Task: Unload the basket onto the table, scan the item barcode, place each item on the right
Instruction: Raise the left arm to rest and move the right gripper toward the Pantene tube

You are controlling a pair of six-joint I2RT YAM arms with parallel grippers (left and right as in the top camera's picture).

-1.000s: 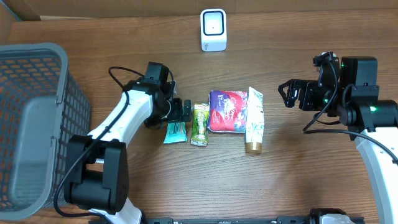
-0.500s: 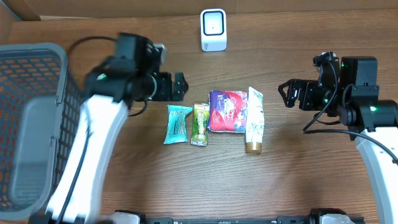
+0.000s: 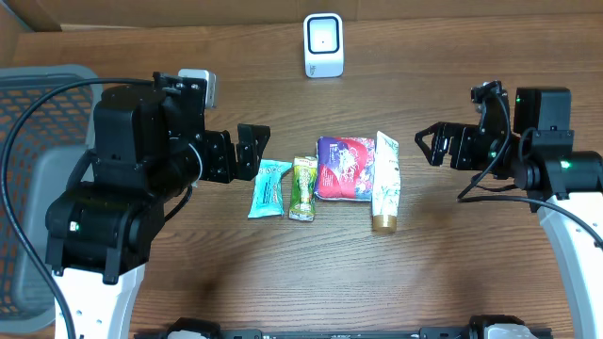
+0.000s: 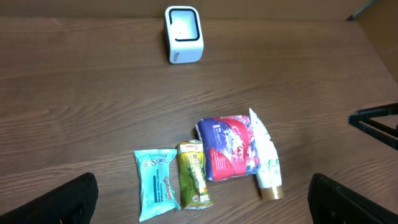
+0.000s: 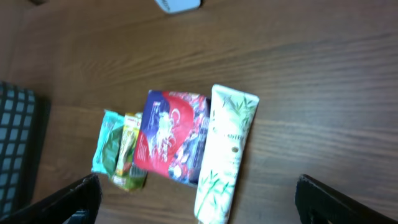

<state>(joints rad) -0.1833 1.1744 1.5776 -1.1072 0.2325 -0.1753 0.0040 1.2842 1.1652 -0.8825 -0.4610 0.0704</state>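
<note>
Brown wood-grain counter (image 3: pixel 471 273), white scanner (image 3: pixel 323 44) standing at the far edge, grey basket (image 3: pixel 19 104) off on the left. Four items lie side by side in a row mid-counter: teal pack (image 3: pixel 268 187), green pack (image 3: pixel 302 187), red-and-blue pouch (image 3: pixel 345 168), and a white tube (image 3: pixel 385 181) with a gold cap and green leaf print. They all have lettering but none of it is readable, sorry. Left tool (image 3: pixel 252 151) hangs up by the teal pack, jaws spread wide, nothing in it. Right tool (image 3: pixel 431 146) sits off to the right of the tube, also gaping and touching nothing. Left wrist cam gets the scanner's front and the whole row. Right wrist cam only clips the scanner at its top edge but catches a basket corner.
</note>
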